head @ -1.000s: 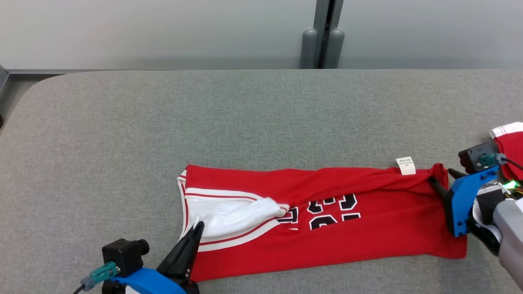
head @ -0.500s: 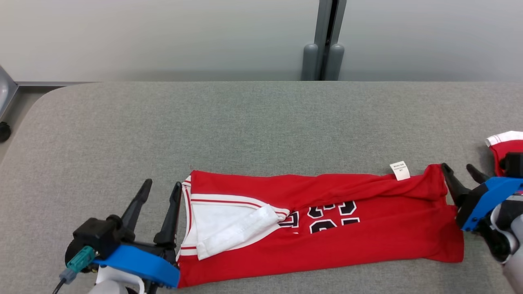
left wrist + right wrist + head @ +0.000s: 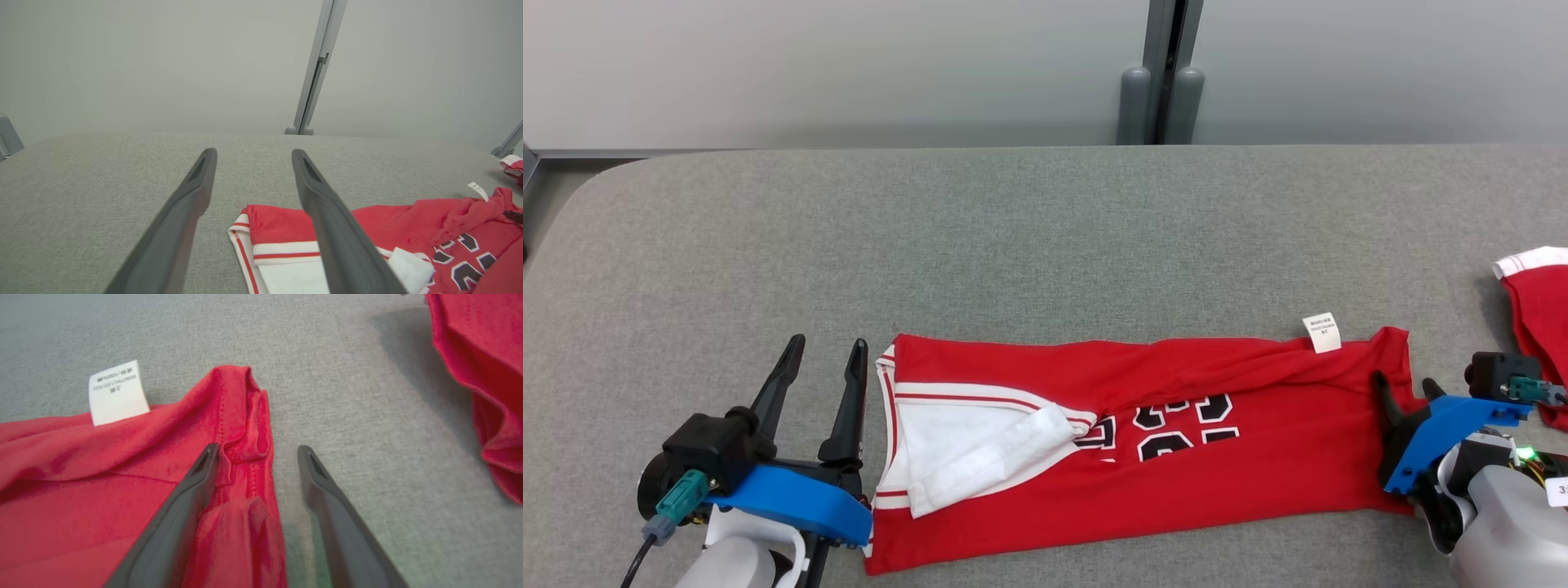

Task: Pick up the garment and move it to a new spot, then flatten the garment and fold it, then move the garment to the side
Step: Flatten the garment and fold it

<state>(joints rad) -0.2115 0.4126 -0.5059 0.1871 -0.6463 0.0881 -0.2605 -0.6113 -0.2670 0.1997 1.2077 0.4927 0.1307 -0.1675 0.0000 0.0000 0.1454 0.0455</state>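
currently left end effector (image 3: 827, 343) and right end effector (image 3: 1403, 380) sit released at opposite ends of the garment (image 3: 1176, 482).

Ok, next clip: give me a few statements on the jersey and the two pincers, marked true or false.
1. The left pincer is shut on the jersey. False: it stands open beside the jersey's left end, holding nothing.
2. The right pincer is open at the jersey's right end. True.
3. A white label sticks out at the jersey's far edge. True.
4. The jersey is the sole garment on the table. False: another red garment lies at the table's right edge.
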